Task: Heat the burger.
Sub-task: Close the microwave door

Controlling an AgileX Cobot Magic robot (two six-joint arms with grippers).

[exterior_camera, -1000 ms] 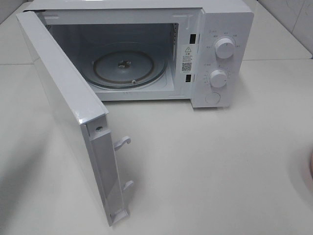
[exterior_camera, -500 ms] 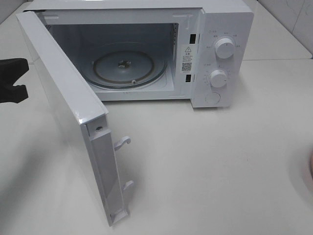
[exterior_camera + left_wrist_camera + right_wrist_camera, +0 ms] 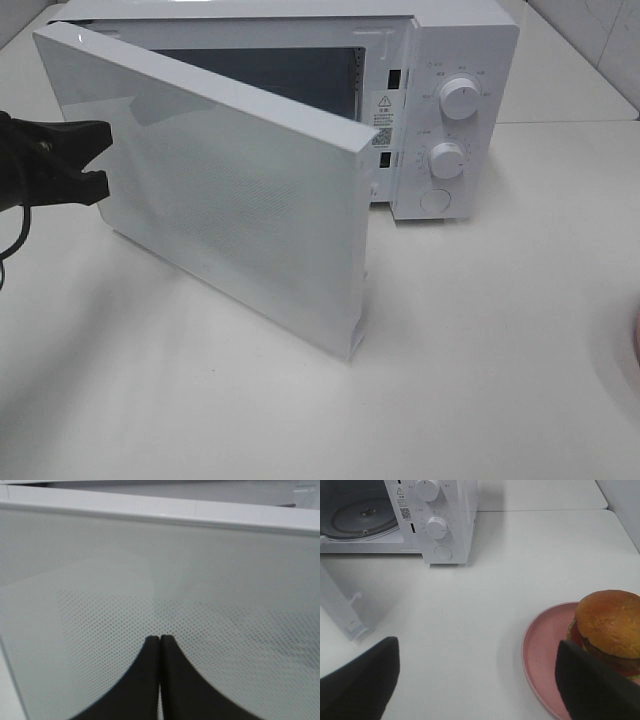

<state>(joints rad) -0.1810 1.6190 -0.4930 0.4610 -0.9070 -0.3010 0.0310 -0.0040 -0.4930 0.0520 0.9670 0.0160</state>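
The burger (image 3: 609, 622) has a glossy orange-tan bun and rests on a pink plate (image 3: 545, 645), shown in the right wrist view. My right gripper (image 3: 477, 647) hangs open above the table just short of the plate, nothing between its fingers. It does not appear in the exterior view. The white microwave (image 3: 460, 60) stands at the back, its door (image 3: 240, 200) swung partway across the opening. My left gripper (image 3: 100, 160) is shut, its tips (image 3: 160, 639) against the dotted window of the door (image 3: 200, 570).
Two round knobs (image 3: 458, 98) and a button sit on the microwave's right panel. Only a sliver of the pink plate (image 3: 636, 340) shows at the exterior view's right edge. White tabletop (image 3: 480, 380) stretches in front of the microwave.
The left gripper came in from the left and moved right against the door. The door swung from wide open to partway shut, hiding the turntable in the exterior view.
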